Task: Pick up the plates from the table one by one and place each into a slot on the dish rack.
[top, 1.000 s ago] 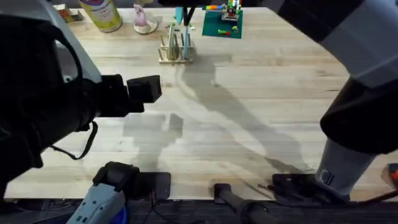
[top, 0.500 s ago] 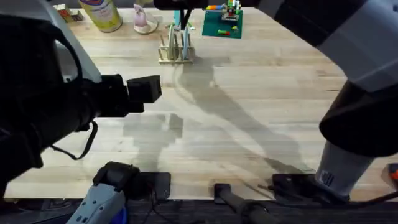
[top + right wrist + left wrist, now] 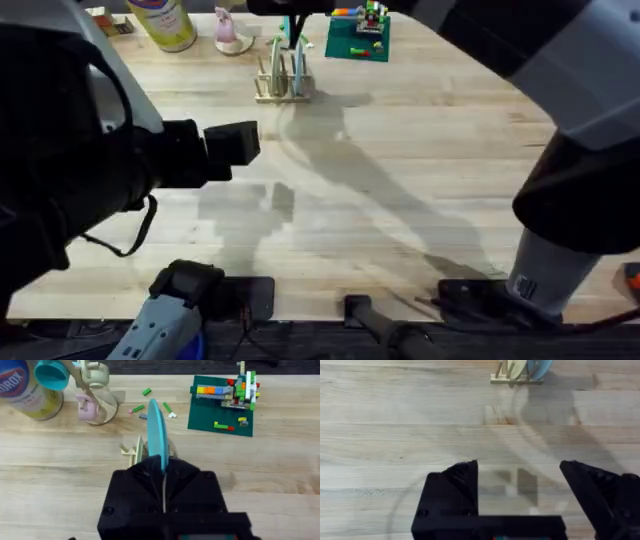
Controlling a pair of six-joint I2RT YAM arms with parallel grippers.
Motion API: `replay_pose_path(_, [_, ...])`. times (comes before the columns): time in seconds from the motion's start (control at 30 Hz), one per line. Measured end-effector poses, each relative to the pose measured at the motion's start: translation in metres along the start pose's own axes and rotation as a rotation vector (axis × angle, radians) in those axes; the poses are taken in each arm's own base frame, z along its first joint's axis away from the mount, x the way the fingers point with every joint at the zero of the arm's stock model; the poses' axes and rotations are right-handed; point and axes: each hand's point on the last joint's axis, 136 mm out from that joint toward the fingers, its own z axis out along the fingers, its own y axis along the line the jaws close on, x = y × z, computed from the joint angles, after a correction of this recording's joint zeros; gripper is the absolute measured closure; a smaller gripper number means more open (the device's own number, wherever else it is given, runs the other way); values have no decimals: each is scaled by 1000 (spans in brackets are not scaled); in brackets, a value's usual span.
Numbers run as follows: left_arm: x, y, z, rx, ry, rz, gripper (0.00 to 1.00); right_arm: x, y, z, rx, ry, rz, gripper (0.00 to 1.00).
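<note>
while the right gripper [image 3: 163, 477] pinches a turquoise plate [image 3: 156, 430] on edge above the dish rack [image 3: 282, 80], which already holds plates, the left gripper [image 3: 520, 492] hangs open over bare table [image 3: 400, 170].

A green baseplate [image 3: 222, 406] with brick models stands at the tabletop's far edge. Toward the far left corner stand a yellow canister [image 3: 26, 388], a teal cup [image 3: 51, 374] and a pink object [image 3: 88, 406]; loose bricks [image 3: 152, 406] lie between.
</note>
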Motion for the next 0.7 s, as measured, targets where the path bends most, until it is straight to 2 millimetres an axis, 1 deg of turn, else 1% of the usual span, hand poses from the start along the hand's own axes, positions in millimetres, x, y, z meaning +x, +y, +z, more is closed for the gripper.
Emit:
replay_pose_path(0.1, [0,0,0,0,0,0,8,2,1,1,3,-1,-3,971])
replay_pose_path(0.17, [0,0,0,0,0,0,7,5,2,5,10,5,-7,971])
replay_pose_path(0.37, [0,0,0,0,0,0,7,29,7,31,43,49,-43,970])
replay_pose_path(0.43, [0,0,0,0,0,0,8,34,8,36,50,58,-51,970])
replay_pose_path(0.7, [0,0,0,0,0,0,8,37,8,39,52,62,-54,970])
